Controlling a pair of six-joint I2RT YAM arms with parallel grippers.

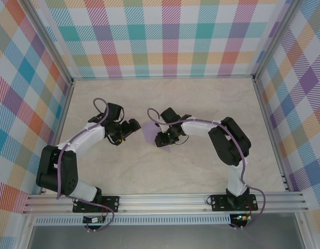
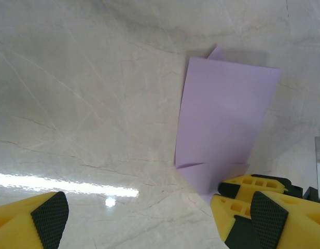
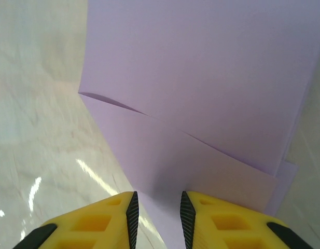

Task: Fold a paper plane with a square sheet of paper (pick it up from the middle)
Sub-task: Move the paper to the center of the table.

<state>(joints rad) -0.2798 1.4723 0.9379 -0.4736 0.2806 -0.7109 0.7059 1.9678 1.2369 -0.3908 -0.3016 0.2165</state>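
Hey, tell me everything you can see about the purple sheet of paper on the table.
The sheet of paper is thin, plain pale lavender, folded so a top flap covers a lower layer whose edges peek out. It lies nearly flat near the middle of the marble-look table. The right gripper straddles one end, jaws slightly apart; whether it touches the paper is unclear.

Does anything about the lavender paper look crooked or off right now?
Yes. The folded lavender paper lies with its layers misaligned: a lower-layer corner pokes out past the upper flap's edge, so the fold looks askew.
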